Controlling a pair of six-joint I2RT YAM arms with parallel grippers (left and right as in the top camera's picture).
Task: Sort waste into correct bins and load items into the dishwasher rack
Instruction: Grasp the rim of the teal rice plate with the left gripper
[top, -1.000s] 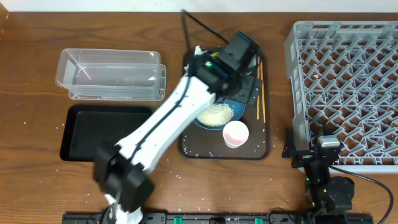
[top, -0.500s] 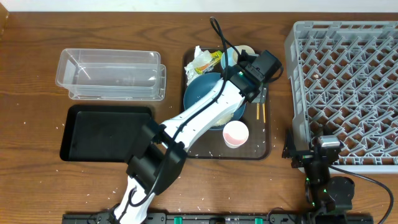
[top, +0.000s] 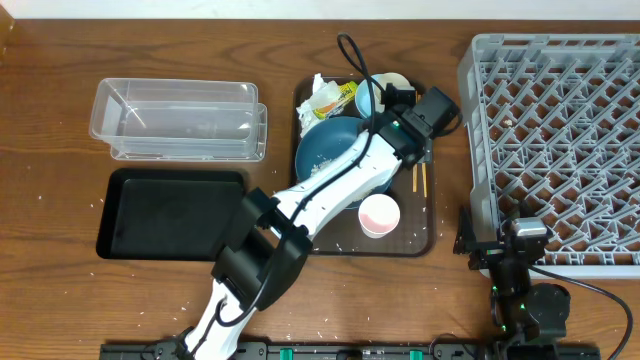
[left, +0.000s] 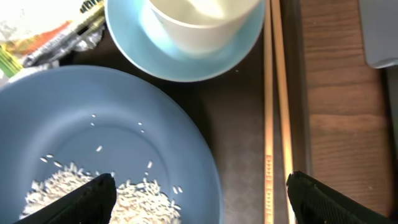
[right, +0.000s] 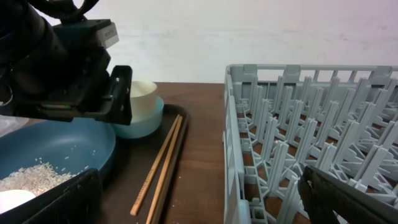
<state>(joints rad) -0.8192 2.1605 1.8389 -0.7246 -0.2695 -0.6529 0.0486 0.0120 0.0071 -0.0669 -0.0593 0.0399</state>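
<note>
Barely starting | left pincer (left: 199, 196) is hovering released between dark-blue bowl (left: 93, 124), holding rice (left: 93, 186), and chopsticks (left: 277, 93) | right pincer (right: 205, 199) is waiting released beside rack (top: 560, 130) | rack, clear tub (top: 180, 120), black tray (top: 170, 215) are sitting unloaded

No text, brand or number can be read in any view. The wrapper (left: 53, 31) carries some yellow, green and black print in the left wrist view, but it is too blurred to read. One of the chopsticks (left: 268, 124) has a short row of small marks, also not legible.
</note>
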